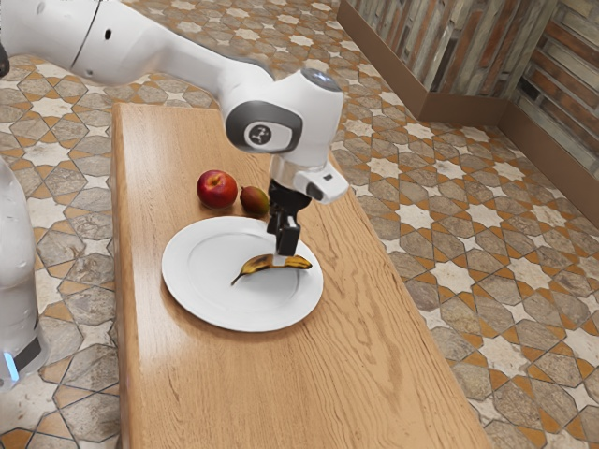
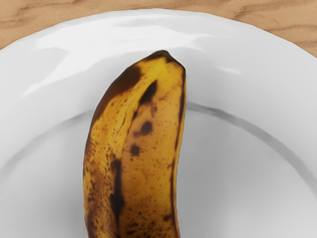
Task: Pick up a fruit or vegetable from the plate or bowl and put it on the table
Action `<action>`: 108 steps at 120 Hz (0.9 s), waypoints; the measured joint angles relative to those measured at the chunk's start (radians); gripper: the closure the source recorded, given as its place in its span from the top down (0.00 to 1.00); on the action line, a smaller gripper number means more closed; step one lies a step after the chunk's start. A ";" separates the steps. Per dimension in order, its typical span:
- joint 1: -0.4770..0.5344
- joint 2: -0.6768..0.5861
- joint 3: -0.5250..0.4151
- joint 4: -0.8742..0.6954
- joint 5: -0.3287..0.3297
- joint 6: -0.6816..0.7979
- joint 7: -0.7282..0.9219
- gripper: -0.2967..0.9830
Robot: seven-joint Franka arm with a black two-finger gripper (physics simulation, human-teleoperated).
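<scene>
in the exterior view, see a round white plate (image 1: 192, 290) flat on the wooden table (image 1: 370, 374). on the plate: a banana (image 1: 262, 266), lying toward the exterior view's right side of it, thin stem end pointing back toward the exterior view's left, blunt end reaching onto the plate's rim.

in the wrist view, looking down on that blunt end: yellow-brown skin, freckled, with dark blotches and a long blackish streak, tip darkest. crossing the plate's inner ring, with glossy white on both sides and wood grain past the rim.

directly above the plate, the gripper (image 1: 283, 254), pointing down, low at the banana. cannot tell from here whether wide, narrow or closed on the fruit. from the exterior view's upper left, the white arm (image 1: 201, 70), reaching over beyond the plate and bending down to it.

off the plate, on the table just past its rim toward the exterior view's top: a red apple (image 1: 216, 189) and, close beside it, a smaller brownish-green fruit (image 1: 254, 199).
</scene>
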 joint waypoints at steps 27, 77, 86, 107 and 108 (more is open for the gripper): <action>0.000 0.042 -0.008 -0.010 0.000 0.038 -0.044 0.77; 0.026 0.069 -0.009 -0.010 0.008 0.061 -0.089 0.77; 0.028 0.084 -0.009 -0.010 0.009 0.063 -0.093 0.77; 0.029 0.105 -0.009 -0.010 0.010 0.066 -0.101 0.77; 0.029 0.105 -0.009 -0.010 0.010 0.066 -0.101 0.77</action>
